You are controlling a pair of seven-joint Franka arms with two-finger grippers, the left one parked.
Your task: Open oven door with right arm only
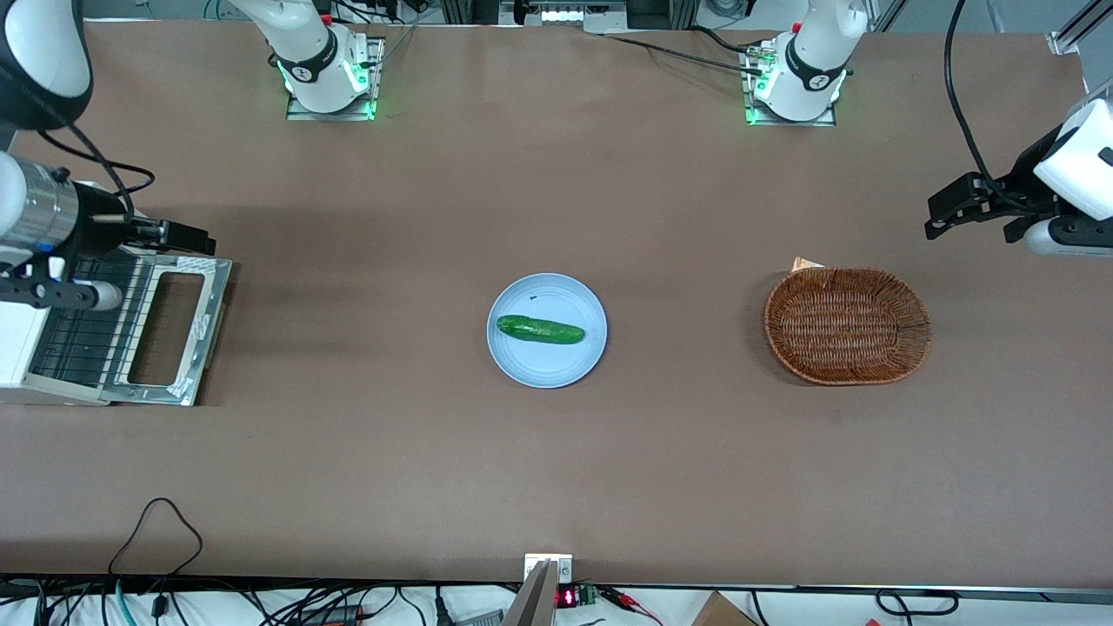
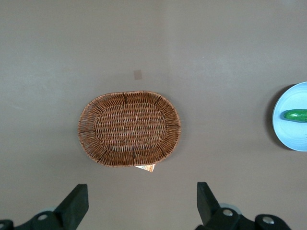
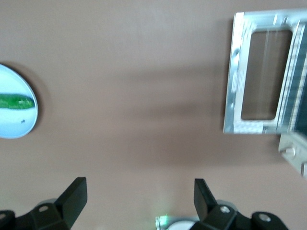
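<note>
The oven door [image 1: 211,323] lies folded down flat on the table in front of the cream-white toaster oven [image 1: 17,343], with the wire rack showing inside. My right arm [image 1: 39,213] reaches over the oven. Its gripper [image 1: 193,238] hangs above the door's corner farther from the front camera, touching nothing. In the right wrist view the gripper [image 3: 140,194] is open and empty over bare table, with both black fingers [image 3: 76,190] wide apart. The door's silver frame [image 3: 234,76] shows off to one side, apart from the fingers.
A light blue plate [image 1: 574,356] with a green cucumber [image 1: 540,329] sits mid-table. A brown wicker basket [image 1: 848,325] lies toward the parked arm's end. Cables trail along the table's front edge [image 1: 156,522].
</note>
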